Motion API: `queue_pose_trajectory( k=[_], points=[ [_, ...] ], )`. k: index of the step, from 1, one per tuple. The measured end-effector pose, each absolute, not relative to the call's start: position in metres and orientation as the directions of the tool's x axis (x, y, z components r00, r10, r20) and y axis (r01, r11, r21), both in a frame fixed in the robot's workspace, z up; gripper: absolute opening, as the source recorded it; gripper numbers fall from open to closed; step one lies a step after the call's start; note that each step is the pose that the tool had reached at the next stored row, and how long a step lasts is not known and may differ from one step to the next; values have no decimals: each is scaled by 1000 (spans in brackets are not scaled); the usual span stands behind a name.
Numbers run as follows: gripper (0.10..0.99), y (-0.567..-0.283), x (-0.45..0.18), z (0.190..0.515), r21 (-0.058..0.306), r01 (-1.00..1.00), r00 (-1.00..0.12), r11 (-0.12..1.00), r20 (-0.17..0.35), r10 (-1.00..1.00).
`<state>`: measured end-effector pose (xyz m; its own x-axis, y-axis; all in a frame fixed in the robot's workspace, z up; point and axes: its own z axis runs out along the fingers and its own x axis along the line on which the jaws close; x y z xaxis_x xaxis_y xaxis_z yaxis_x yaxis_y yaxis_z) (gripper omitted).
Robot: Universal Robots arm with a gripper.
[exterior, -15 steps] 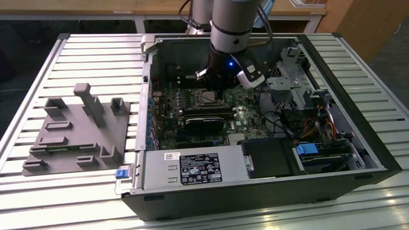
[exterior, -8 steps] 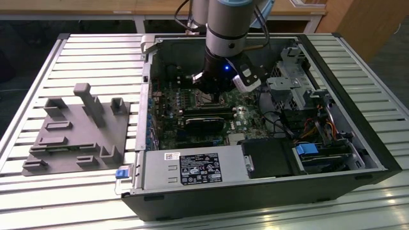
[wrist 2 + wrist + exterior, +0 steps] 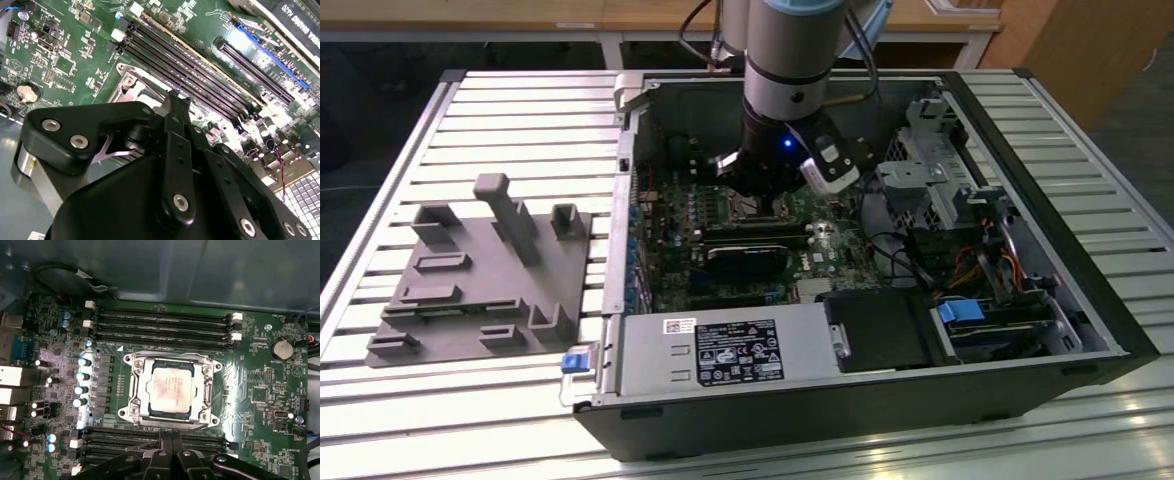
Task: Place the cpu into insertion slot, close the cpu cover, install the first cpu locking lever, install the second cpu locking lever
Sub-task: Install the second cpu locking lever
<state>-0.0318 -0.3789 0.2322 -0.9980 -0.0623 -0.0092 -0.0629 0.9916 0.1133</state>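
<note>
The cpu point(image 3: 170, 390), a silvery square chip, lies flat in the insertion slot point(image 3: 172, 358) on the green board. The cpu cover point(image 3: 136, 390), a metal frame with a square window, lies closed over the chip's edges. My gripper point(image 3: 171, 438) hovers just beside the socket's edge, over the nearer memory slots, with its black fingers pressed together and nothing seen between them. In the second wrist view the gripper point(image 3: 175, 98) points down next to a corner of the socket point(image 3: 131, 82). In the exterior view the arm and gripper point(image 3: 766, 184) stand over the socket point(image 3: 744, 208) inside the open computer case.
Long black memory slots point(image 3: 160, 322) flank the socket on both sides. A coin battery point(image 3: 283, 348) and capacitors point(image 3: 82, 375) stand nearby. The case walls point(image 3: 634, 130), power supply point(image 3: 720, 350) and drive cage point(image 3: 934, 170) hem the board in. A grey fixture point(image 3: 480, 270) sits on the table at the exterior view's left.
</note>
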Motion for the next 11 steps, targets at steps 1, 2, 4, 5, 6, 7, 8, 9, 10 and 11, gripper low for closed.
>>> queue_pose_trajectory(
  k=[1,2,4,5,6,7,8,9,10,11],
  points=[
    [106,-379,-32,232,113,-63,-998,992,-9,-62],
    [106,-379,-32,231,113,-63,-998,992,-9,-62],
    [106,-379,-33,231,113,-63,-998,992,-9,-62],
    [106,-379,-33,230,114,-63,-998,992,-9,-62],
    [106,-379,-33,229,114,-63,-998,992,-9,-62],
    [106,-379,-33,228,114,-63,-998,992,-9,-62],
    [106,-379,-34,228,114,-63,-998,992,-9,-62],
    [106,-379,-34,227,114,-63,-998,992,-9,-62],
    [106,-379,-34,226,114,-63,-998,992,-9,-62],
    [106,-379,-34,225,114,-63,-998,991,-9,-62]
  ],
)
